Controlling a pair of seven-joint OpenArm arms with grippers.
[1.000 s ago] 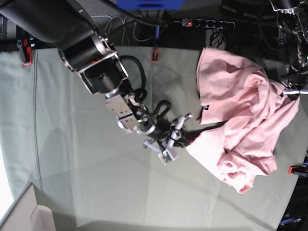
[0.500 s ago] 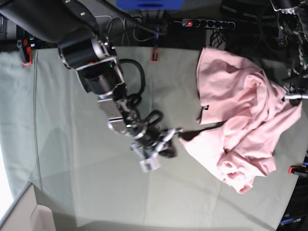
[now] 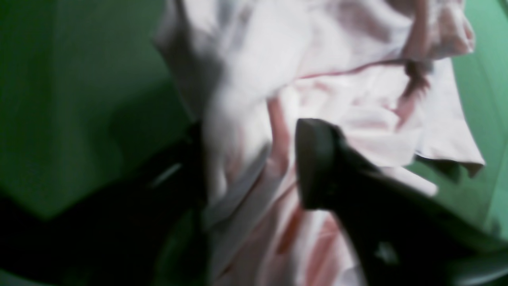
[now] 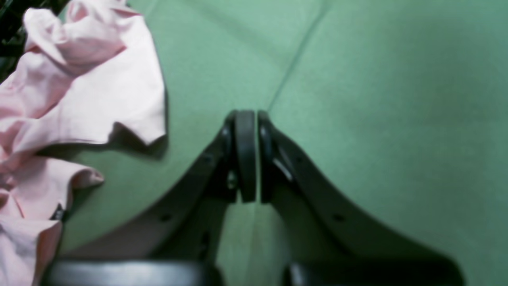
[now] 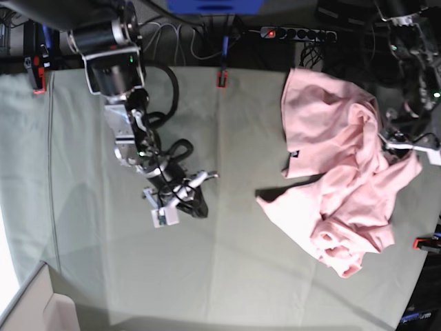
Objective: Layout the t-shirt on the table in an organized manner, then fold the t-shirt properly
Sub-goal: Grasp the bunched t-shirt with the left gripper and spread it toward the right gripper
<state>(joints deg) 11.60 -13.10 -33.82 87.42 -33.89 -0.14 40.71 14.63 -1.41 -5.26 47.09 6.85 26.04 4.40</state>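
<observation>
Retreated from the t-shirt: right gripper, jaws pressed together, empty. Shirt bunched at table right side, long axis running near-to-far. Left gripper parted, pink cloth between jaws.

A black power strip is lying beyond the far edge of the desk, with a small red light glowing at its left end. Loose dark cables are trailing around it and running off to the left. A blue object is sitting at the top edge of the base view, cut off by the frame. A pale beige surface is showing in the bottom left corner. At the bottom right, a small blue item is peeking out, too small to identify.
</observation>
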